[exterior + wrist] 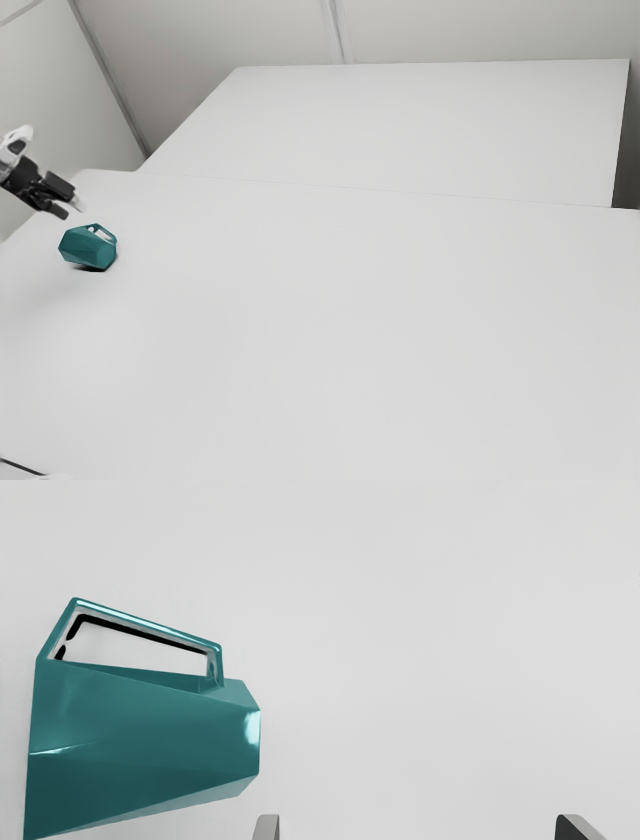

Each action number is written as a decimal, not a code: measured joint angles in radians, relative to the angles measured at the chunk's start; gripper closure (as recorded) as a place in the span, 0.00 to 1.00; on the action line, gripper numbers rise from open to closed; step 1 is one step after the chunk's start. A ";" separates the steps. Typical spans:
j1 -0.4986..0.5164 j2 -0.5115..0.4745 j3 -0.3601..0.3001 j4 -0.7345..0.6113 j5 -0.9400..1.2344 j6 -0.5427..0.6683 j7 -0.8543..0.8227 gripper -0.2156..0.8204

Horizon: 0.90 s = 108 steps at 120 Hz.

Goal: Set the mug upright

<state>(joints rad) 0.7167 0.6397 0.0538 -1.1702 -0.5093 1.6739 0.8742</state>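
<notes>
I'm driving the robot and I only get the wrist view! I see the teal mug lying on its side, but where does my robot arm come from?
Observer: From the exterior view's left edge. The arm slants down there, ending in the black gripper.
Operator: Ooh. Is my gripper touching the table yet?
Observer: It doesn't look like it. From the side, it seems to hang in the air above the table.
Operator: And whereabouts on the table is my mug?
Observer: The mug is toward the exterior view's left, with a long stretch of table reaching off to that view's right.
</notes>
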 joint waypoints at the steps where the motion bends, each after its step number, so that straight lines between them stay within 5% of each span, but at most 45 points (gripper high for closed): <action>1: 0.003 0.008 0.000 0.008 -0.005 0.000 0.005 0.21; 47: 0.122 0.238 -0.010 0.196 -0.136 0.026 0.188 0.21; 108: 0.138 0.359 -0.025 0.320 -0.246 0.015 0.339 0.21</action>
<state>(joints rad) 0.8545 0.9982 0.0292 -0.8504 -0.7553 1.6885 1.2129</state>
